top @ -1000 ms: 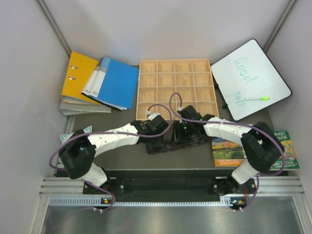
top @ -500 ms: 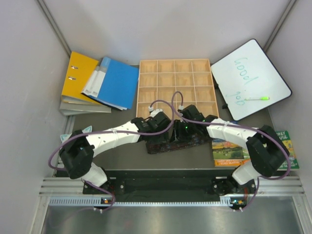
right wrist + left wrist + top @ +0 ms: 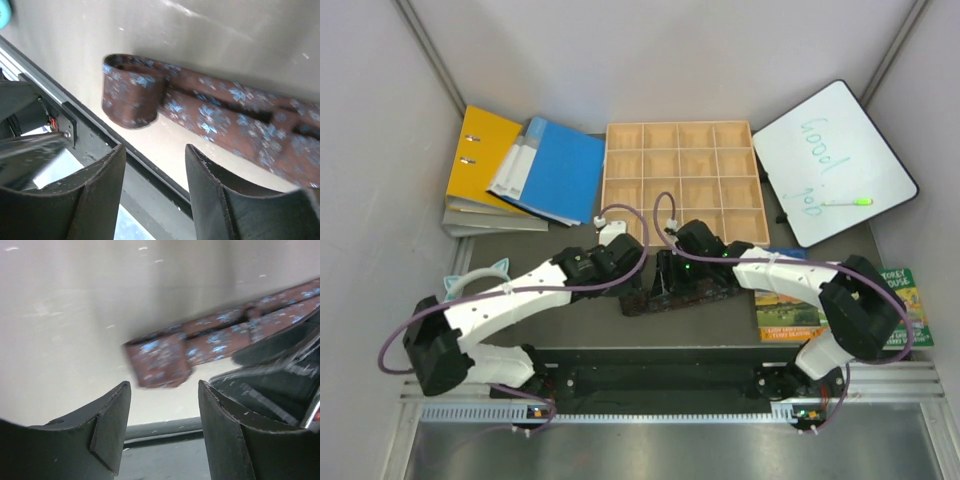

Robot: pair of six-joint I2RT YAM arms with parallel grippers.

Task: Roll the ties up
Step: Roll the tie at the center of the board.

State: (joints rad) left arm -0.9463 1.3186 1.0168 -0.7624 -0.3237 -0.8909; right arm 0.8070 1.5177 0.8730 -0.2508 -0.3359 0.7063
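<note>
Rolling goes best if I pinch the little roll at the end of the tie and turn it slowly and tight. Both my left gripper and right gripper hang open, holding nothing. The tie lies by the front edge of the table. The boxes of the wooden tray look bare.

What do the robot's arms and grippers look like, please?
Both arms have white links with bulky black joints: the left arm and right arm. A purple cable loops along each. The left gripper and right gripper have broad, curved matte-black fingers.
</note>
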